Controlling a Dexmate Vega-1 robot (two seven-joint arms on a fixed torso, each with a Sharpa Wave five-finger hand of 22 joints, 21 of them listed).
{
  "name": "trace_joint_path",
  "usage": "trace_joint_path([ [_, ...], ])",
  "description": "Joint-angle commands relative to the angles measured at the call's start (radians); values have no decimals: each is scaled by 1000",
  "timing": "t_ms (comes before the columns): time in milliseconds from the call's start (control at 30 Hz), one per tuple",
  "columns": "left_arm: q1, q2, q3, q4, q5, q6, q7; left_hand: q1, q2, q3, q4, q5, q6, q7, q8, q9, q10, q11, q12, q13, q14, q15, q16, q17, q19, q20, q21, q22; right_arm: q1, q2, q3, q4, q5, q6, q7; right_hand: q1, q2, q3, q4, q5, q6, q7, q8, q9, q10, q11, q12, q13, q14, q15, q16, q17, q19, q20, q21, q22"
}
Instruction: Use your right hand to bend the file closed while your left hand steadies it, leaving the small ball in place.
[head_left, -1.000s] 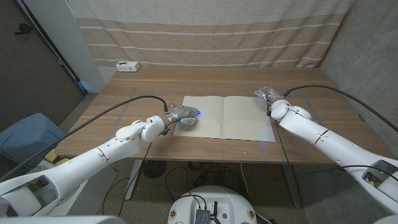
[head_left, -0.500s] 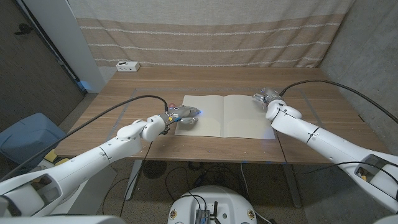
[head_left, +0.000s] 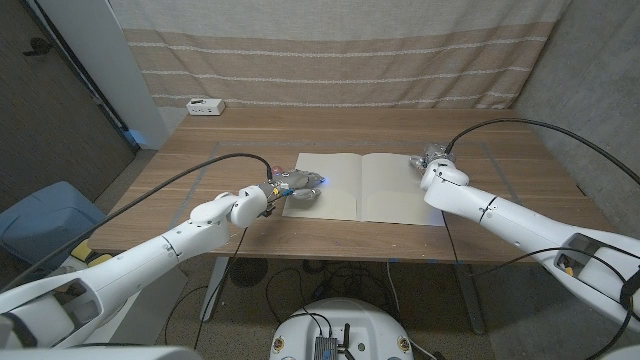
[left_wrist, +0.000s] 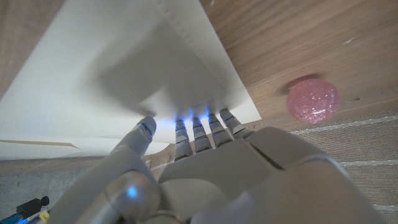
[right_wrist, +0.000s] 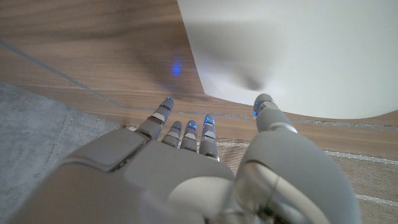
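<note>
Head view: open file (head_left: 360, 187) lies flat mid-table; left hand (head_left: 297, 186) presses its left edge, fingers spread, holding nothing. Right hand (head_left: 431, 161), open, hovers at the far right corner. Ball (left_wrist: 312, 99) rests nearby. Thin, light, flexible card; lift at the right edge.

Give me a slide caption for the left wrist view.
Left hand fingers at the open file's edge, pink ball beside it on the table.

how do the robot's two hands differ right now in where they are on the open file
The left hand presses its fingers on the file at its left edge; the right hand is at the file's far right corner, fingertips on bare wood beside it. The small pink ball lies near the left hand, not the right. Neither grips anything.
</note>
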Motion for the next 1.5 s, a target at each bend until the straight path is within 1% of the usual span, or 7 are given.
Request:
trace_joint_path([
  [33, 15, 6, -8, -19, 5, 14, 9, -4, -4, 0, 1, -2, 0, -1, -6, 5, 0, 6, -2, 1, 0, 4, -3, 4, 27, 37, 3, 4, 75, 48, -96, 93, -27, -72, 1, 5, -2, -12, -3, 5, 29, 5, 14, 2, 28, 1, 14, 1, 31, -7, 16, 0, 38, 7, 17, 3],
  [433, 21, 7, -12, -21, -3, 12, 16, -7, -5, -2, 2, -2, -2, 0, -8, 5, -5, 8, -5, 1, -4, -2, -4, 5, 33, 29, 0, 4, 91, 40, -123, 88, -12, -96, 24, -22, -29, -53, 9, 10, 157, 21, 48, 1, 91, 7, 36, 0, 55, -6, 19, 1, 48, 12, 15, 3],
  [800, 26, 9, -16, -26, -5, 13, 20, -11, -6, -4, 5, -2, -4, 2, -8, 5, -7, 6, -6, 2, -7, -3, -4, 5, 35, 21, -2, 5, 114, 45, -156, 113, -5, -103, 45, 49, -9, -46, -14, 31, 335, 60, 80, -2, 178, 12, 56, -3, 94, -12, 20, -4, 83, 3, 20, 2],
  [900, 25, 8, -16, -25, -6, 13, 19, -12, -6, -4, 6, -2, -5, 1, -8, 5, -8, 6, -6, 2, -9, -4, -4, 5, 35, 19, -3, 5, 115, 42, -170, 114, -20, -96, 35, 91, -13, -41, -26, 41, 402, 66, 91, -3, 216, 14, 64, -4, 120, -17, 21, -7, 112, 3, 26, 2],
  [1067, 20, 4, -14, -18, -8, 12, 16, -14, -7, -6, 7, -2, -8, 1, -10, 5, -10, 5, -7, 2, -12, -5, -5, 6, 35, 17, -5, 5, 87, 36, -175, 103, -67, -66, -37, 268, -56, -28, -40, 78, 586, 38, 134, 9, 304, -12, 67, -5, 215, -39, 24, -8, 189, -6, 31, 2],
  [1267, 15, -2, -12, -9, -12, 9, 16, -18, -9, -8, 10, -1, -15, 1, -12, 5, -16, 7, -9, 2, -15, -5, -5, 6, 35, 10, -7, 5, 60, 47, -174, 111, -127, -53, -111, 429, -128, -40, -36, 117, 664, 14, 183, 31, 375, -34, 61, -1, 316, -62, 39, -2, 246, -9, 35, 4],
  [1500, 8, -7, -8, 1, -16, 8, 10, -23, -10, -11, 13, -1, -20, -1, -13, 5, -19, 8, -9, 2, -19, -6, -5, 7, 34, 8, -10, 5, -4, 60, -122, 128, -177, 26, -250, 555, -106, -35, -27, 147, 770, 17, 274, 74, 466, -47, 68, 3, 411, -99, 70, 14, 292, -15, 40, 5],
])
